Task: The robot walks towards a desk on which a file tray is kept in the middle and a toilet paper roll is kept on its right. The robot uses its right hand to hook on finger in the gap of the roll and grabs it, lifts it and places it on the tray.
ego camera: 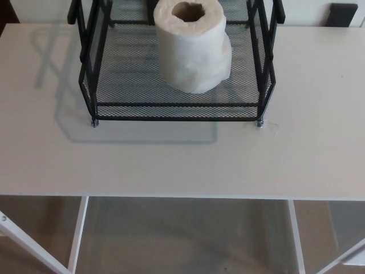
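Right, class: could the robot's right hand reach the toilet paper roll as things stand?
Probably, though the right hand is out of view. The toilet paper roll stands upright in the file tray, hole up, nothing covering it; only its low front rail intervenes.

Both out of frame: left hand not in view, right hand not in view

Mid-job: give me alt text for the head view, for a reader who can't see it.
A toilet roll stands upright, core hole facing up, inside a black mesh tray at the far middle of a white desk. No robot hand is in view.
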Available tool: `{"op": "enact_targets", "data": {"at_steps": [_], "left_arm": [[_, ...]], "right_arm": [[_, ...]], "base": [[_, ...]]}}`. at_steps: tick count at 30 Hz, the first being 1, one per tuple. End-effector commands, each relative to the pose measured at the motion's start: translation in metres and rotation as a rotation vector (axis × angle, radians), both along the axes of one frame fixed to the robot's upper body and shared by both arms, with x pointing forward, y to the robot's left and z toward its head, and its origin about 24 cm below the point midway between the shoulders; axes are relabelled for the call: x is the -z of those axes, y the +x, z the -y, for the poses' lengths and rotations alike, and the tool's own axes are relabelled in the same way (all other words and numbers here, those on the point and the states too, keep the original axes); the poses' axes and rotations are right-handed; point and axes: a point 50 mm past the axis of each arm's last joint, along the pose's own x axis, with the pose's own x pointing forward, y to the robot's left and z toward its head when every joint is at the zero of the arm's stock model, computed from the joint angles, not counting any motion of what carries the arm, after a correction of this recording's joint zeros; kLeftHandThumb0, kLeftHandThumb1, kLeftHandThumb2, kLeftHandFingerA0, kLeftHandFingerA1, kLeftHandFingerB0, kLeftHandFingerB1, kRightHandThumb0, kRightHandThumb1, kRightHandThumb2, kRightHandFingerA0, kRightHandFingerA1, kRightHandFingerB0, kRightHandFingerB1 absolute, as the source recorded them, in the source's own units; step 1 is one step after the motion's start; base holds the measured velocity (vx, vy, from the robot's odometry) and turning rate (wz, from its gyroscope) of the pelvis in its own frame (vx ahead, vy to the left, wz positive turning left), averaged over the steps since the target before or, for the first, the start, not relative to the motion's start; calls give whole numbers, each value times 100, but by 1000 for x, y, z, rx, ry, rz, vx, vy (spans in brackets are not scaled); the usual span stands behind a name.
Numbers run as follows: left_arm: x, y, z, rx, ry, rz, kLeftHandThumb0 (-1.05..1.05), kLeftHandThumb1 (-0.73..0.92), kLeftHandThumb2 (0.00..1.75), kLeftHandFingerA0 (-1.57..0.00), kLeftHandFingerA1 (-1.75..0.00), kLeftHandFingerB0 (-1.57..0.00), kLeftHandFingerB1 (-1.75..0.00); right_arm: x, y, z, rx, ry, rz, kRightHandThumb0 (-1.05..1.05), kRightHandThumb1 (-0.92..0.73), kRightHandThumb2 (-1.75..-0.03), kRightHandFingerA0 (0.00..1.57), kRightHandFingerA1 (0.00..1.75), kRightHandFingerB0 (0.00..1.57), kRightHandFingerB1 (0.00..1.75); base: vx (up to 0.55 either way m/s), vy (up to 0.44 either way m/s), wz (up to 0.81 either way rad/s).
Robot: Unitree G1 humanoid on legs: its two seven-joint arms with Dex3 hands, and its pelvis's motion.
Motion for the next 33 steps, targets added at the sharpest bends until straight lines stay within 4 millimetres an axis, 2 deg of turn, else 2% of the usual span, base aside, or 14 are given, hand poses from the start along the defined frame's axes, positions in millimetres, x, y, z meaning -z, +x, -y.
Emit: {"op": "enact_targets", "data": {"at_steps": [1,3,4,6,7,8,11,12,14,21,22,27,29,33], "left_arm": [[-3,-13,-8,-12,40,21,-89,92,76,-37,-50,-12,-30],[-3,-13,-8,-4,35,32,-87,78,116,-26,-56,-5,-35],[-3,-13,-8,-24,28,42,-87,79,115,-31,-57,-5,-37],[-3,-13,-8,-51,24,53,-87,79,115,-31,-57,-5,-37],[-4,-12,-9,-56,23,57,-83,76,113,-36,-59,-9,-40],[-4,-11,-9,-66,20,63,-87,79,116,-33,-60,-5,-36],[-4,-11,-9,-63,23,60,-83,77,114,-31,-59,-7,-38],[-4,-11,-10,-60,26,58,-86,92,74,-36,-52,-9,-31],[-4,-11,-9,-60,25,61,-87,79,115,-29,-58,-6,-38],[-4,-10,-8,-74,23,60,-84,78,116,-30,-59,-4,-38],[-4,-10,-9,-75,21,61,-83,77,114,-29,-58,-7,-40],[-5,-9,-9,-35,22,65,-87,92,78,-28,-49,-7,-30],[-5,-9,-9,-63,21,67,-86,79,115,-26,-57,-6,-38],[-5,-9,-9,-70,15,69,-83,77,115,-28,-58,-5,-39]], "right_arm": [[183,-121,5,911,757,38,-77,-66,-60,123,104,45,61],[199,-125,-4,873,709,-60,-69,-59,-94,60,76,4,31],[197,-129,-3,722,463,-216,-61,-92,-113,57,103,0,62],[201,-129,-13,444,121,-452,-61,-92,-113,57,103,0,62],[203,-130,-6,642,340,-330,-68,-76,-64,53,115,23,78],[216,-130,-11,871,696,-180,-66,-70,-61,106,123,63,115],[224,-126,-16,934,458,-364,-76,-63,-60,122,107,68,81],[226,-125,-17,952,590,-289,-65,-45,-87,123,113,67,71],[228,-125,-18,974,732,-225,-61,-46,-83,127,123,64,70],[231,-124,-24,612,402,-532,-59,-71,-60,57,81,41,66],[233,-125,-25,810,868,-342,-38,-61,-56,30,85,41,64],[237,-124,-31,782,663,-406,-39,-55,-57,22,75,44,53],[238,-128,-33,750,742,-354,-25,-41,-91,11,59,30,59],[238,-126,-29,708,551,-492,-46,-55,-57,42,70,29,32]], "base": [[0,0,0],[0,0,0],[0,0,0],[0,0,0],[0,0,0],[0,0,0],[0,0,0],[0,0,0],[0,0,0],[0,0,0],[0,0,0],[0,0,0],[0,0,0],[0,0,0]]}}
